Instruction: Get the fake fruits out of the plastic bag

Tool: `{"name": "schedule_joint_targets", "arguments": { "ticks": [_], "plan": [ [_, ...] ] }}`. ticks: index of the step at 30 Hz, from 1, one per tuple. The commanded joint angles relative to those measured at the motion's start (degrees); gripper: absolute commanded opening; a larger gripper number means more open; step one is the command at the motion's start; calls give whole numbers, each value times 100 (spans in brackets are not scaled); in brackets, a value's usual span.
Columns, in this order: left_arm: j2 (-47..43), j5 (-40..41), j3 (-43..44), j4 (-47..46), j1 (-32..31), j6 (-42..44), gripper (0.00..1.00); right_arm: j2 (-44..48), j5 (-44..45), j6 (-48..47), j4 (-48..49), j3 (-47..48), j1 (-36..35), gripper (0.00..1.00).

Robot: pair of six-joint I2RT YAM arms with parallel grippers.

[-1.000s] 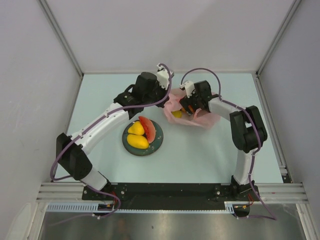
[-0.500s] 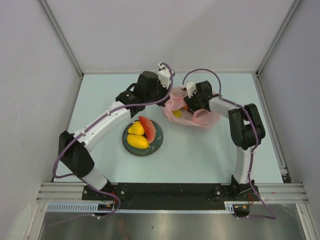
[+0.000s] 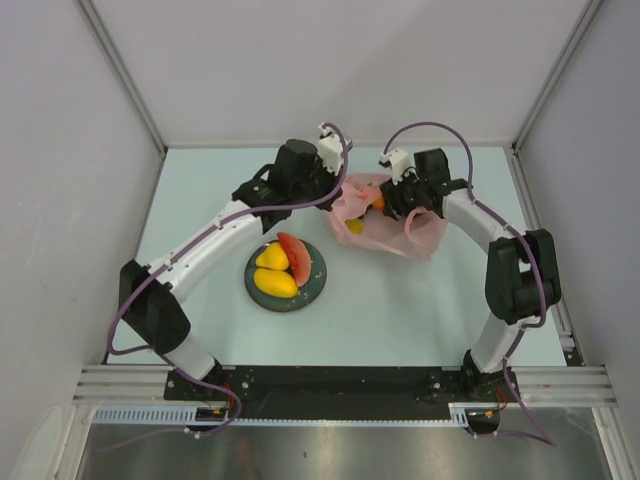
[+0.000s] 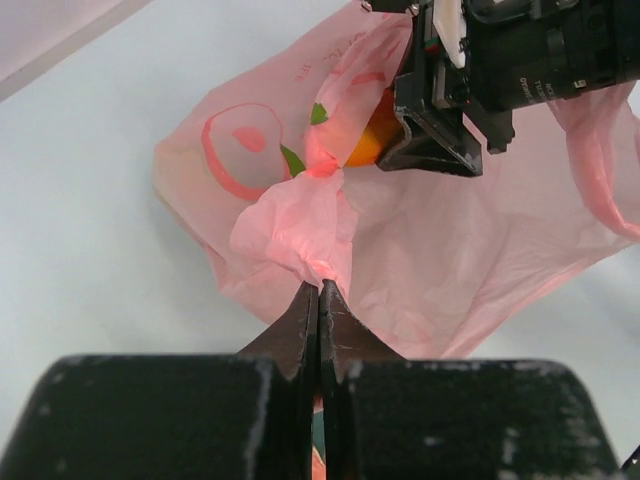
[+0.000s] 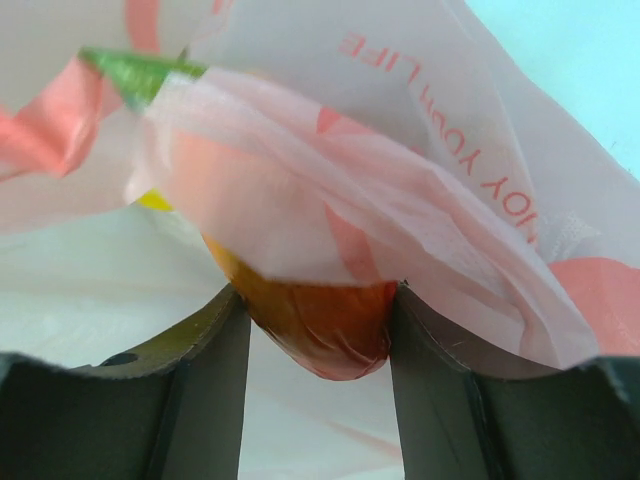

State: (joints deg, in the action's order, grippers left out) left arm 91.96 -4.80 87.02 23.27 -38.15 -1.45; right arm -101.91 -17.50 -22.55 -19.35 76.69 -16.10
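Observation:
The pink plastic bag (image 3: 395, 228) lies at the table's middle back. My left gripper (image 4: 320, 288) is shut on a pinched fold of the bag (image 4: 300, 225) at its left edge. My right gripper (image 5: 318, 300) is shut on a red-orange mango fruit (image 5: 325, 320), partly draped by bag film (image 5: 300, 200); it shows orange in the left wrist view (image 4: 370, 135) and in the top view (image 3: 378, 203). A yellow fruit (image 3: 354, 226) shows inside the bag. Two yellow mango shapes (image 3: 274, 270) and a watermelon slice (image 3: 295, 256) lie on the dark plate (image 3: 312, 285).
The plate sits left of the bag, in front of my left arm (image 3: 215, 240). Grey walls (image 3: 80, 180) enclose the table on three sides. My right arm (image 3: 505, 260) curves along the right side.
My right gripper has moved back and to the right, lifting with the red-orange fruit; its arm has swung outward. My left gripper still holds the bag's edge.

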Motion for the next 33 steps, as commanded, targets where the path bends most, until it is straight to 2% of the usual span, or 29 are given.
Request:
{"name": "schedule_joint_targets", "arguments": {
  "ticks": [1,6,11,14,17,18,20,22,28,33],
  "plan": [
    [32,-109,350,-147,27,84,0,346,-491,22,-322,-75,-25,11],
    [225,31,578,-217,62,128,0,995,-1001,-416,-1489,-153,19,14],
    [445,5,877,-253,80,137,0,1901,-1360,-654,-1975,-312,151,16],
    [515,-65,1044,-156,88,110,0,2525,-1659,-795,-2133,-312,-41,17],
    [419,-171,1150,-59,115,75,51,2948,-1643,-1155,-2476,-312,-681,18],
    [367,-118,1150,-42,132,92,73,2992,-1591,-1225,-2625,-312,-849,18],
    [95,-13,1150,28,150,136,94,3045,-1407,-1287,-2687,-321,-1157,18],
    [-290,32,1063,55,238,267,100,3037,-1292,-1296,-2627,-330,-1553,18],
    [-1574,76,378,152,870,356,100,2677,-424,-1911,-2100,-417,-2825,19],
    [-2995,-38,-315,284,1336,583,100,1738,193,-2656,-1502,-409,-3742,20]
  ]
}}
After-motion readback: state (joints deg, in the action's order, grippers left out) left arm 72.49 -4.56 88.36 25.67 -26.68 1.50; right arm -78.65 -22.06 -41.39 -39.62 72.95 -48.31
